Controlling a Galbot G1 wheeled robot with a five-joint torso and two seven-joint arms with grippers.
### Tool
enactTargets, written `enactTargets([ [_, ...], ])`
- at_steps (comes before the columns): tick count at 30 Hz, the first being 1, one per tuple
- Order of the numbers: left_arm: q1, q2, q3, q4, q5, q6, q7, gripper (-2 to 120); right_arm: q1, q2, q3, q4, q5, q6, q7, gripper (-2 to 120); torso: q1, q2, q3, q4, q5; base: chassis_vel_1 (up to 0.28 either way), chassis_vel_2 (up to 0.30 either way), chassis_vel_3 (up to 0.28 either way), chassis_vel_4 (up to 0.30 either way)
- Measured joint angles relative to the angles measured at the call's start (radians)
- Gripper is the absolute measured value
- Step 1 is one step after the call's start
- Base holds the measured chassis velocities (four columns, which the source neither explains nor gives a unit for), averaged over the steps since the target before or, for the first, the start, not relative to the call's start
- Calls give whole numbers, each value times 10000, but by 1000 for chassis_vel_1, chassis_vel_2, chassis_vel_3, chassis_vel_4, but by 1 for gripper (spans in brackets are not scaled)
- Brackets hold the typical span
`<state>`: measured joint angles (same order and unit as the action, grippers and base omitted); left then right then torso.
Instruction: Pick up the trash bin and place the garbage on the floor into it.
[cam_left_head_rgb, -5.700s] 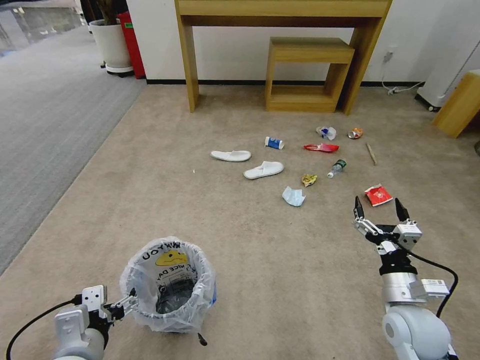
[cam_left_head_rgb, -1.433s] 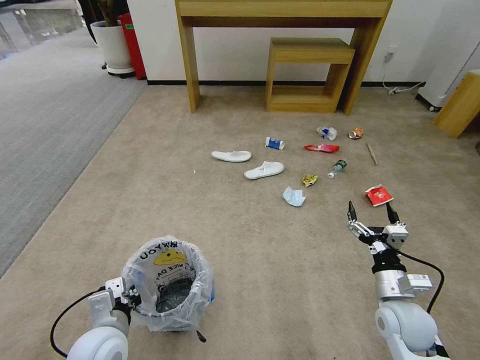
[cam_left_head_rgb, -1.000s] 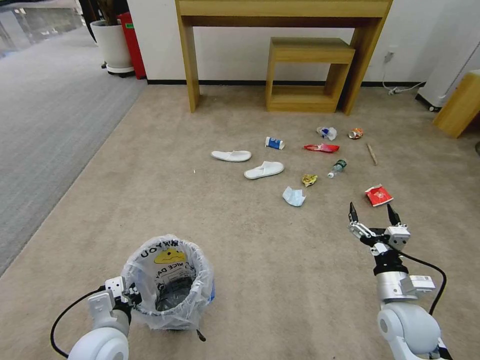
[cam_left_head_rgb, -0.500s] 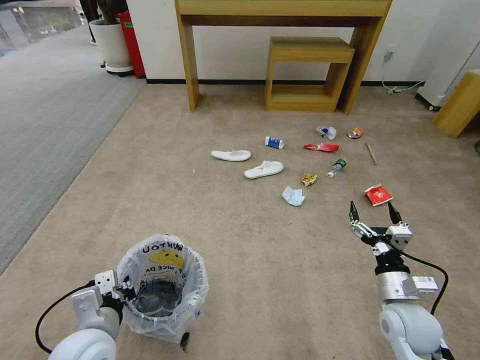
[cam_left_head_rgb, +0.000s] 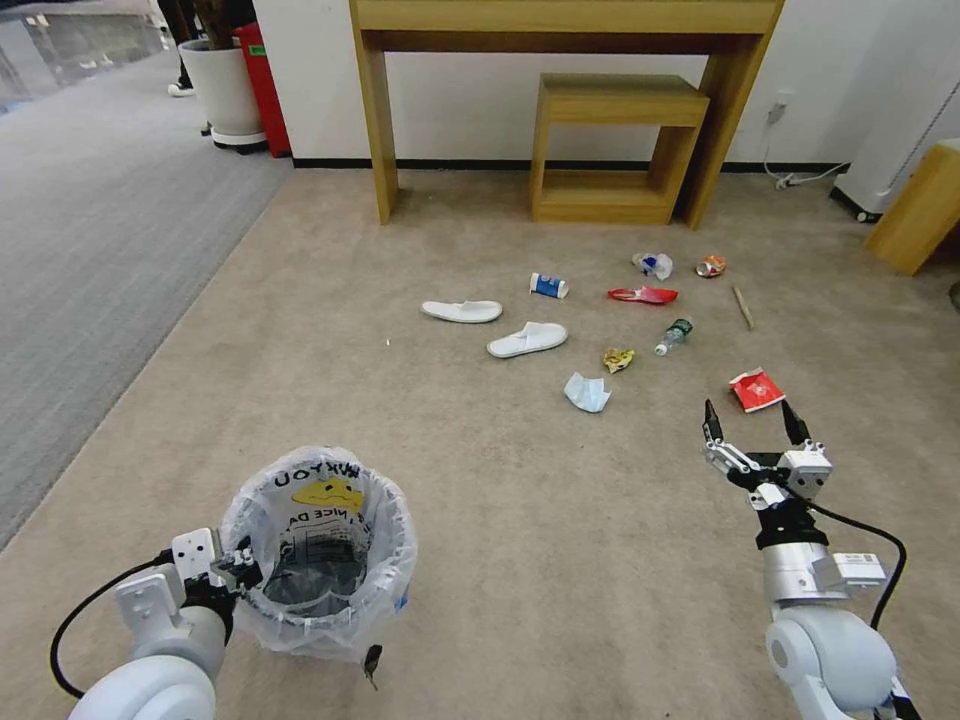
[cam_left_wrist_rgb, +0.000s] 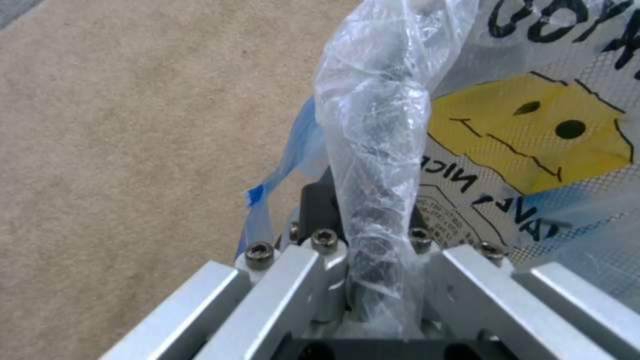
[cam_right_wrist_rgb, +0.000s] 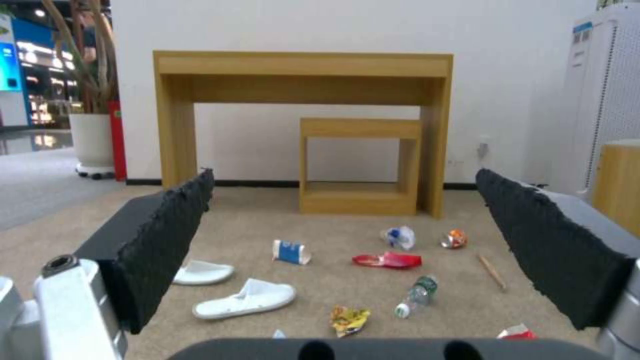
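Note:
The trash bin (cam_left_head_rgb: 318, 550), dark and lined with a clear printed bag, hangs slightly above the beige floor (cam_left_head_rgb: 520, 540) at lower left. My left gripper (cam_left_head_rgb: 240, 572) is shut on its rim; in the left wrist view the bag (cam_left_wrist_rgb: 533, 125) bunches between the fingers (cam_left_wrist_rgb: 320, 250). My right gripper (cam_left_head_rgb: 750, 420) is open and holds nothing, high above the floor and well clear of a red wrapper (cam_left_head_rgb: 757, 389). The garbage lies ahead: two white slippers (cam_left_head_rgb: 462, 311) (cam_left_head_rgb: 527, 340), paper cup (cam_left_head_rgb: 548, 286), face mask (cam_left_head_rgb: 586, 393), bottle (cam_left_head_rgb: 675, 336), orange can (cam_left_head_rgb: 711, 266), stick (cam_left_head_rgb: 743, 308).
A wooden desk (cam_left_head_rgb: 560, 20) with a small shelf unit (cam_left_head_rgb: 610, 150) under it stands against the far wall. Grey ribbed carpet (cam_left_head_rgb: 100, 230) runs along the left with a white planter (cam_left_head_rgb: 222, 90). Another wooden piece (cam_left_head_rgb: 915, 210) sits far right.
My left gripper closed on the bin's rim, and the bin has come up and shifted slightly left. The right arm has barely moved and stays open.

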<state>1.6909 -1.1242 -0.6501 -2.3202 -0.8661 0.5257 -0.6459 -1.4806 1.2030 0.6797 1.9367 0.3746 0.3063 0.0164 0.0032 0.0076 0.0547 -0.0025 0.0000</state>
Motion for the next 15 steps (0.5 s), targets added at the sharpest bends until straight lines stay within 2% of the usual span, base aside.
enactTargets([
  [9, -224, -174, -96, -71, -294, 17, -99, 1, -16, -140, 17, -46, 32, 35, -4, 100, 0, 1, 0, 0, 1, 0, 0, 0, 0],
  [15, -472, -176, -173, 189, -434, 28, -173, 1, -90, -210, 4, -87, 25, 94, -20, 100, 0, 0, 0, 0, 0, 0, 0, 0, 0],
])
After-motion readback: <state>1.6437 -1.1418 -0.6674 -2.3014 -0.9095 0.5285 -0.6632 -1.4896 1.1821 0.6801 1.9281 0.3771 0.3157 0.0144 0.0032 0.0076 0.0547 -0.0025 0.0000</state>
